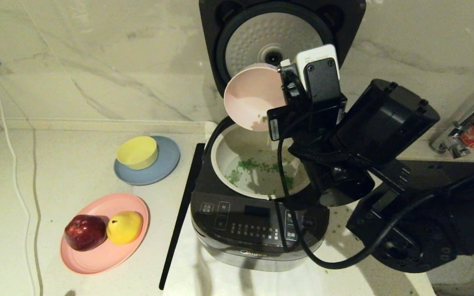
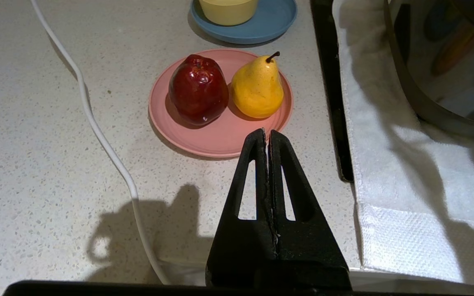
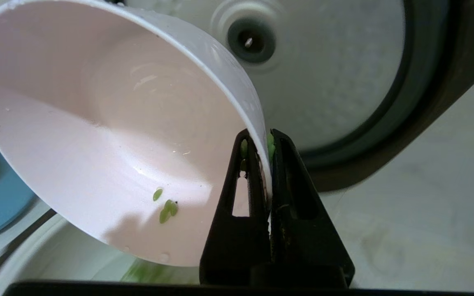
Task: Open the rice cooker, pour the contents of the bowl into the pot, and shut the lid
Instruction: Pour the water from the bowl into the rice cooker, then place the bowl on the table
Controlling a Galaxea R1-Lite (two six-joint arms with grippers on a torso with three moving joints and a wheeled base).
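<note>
- You had the right gripper pinching the rim of the bowl, one finger inside the rim and one outside.
- The bowl was tipped steeply above the back edge of the pot, its mouth facing the robot's left.
- Most of the contents lay scattered on the pot's floor; a few green bits still clung inside the bowl and at the fingertips.
- The lid of the rice cooker stood upright behind the bowl, silver disc facing forward.
- Your left gripper hung pressed together, empty, above the counter near the pink plate holding an apple and a pear.
</note>
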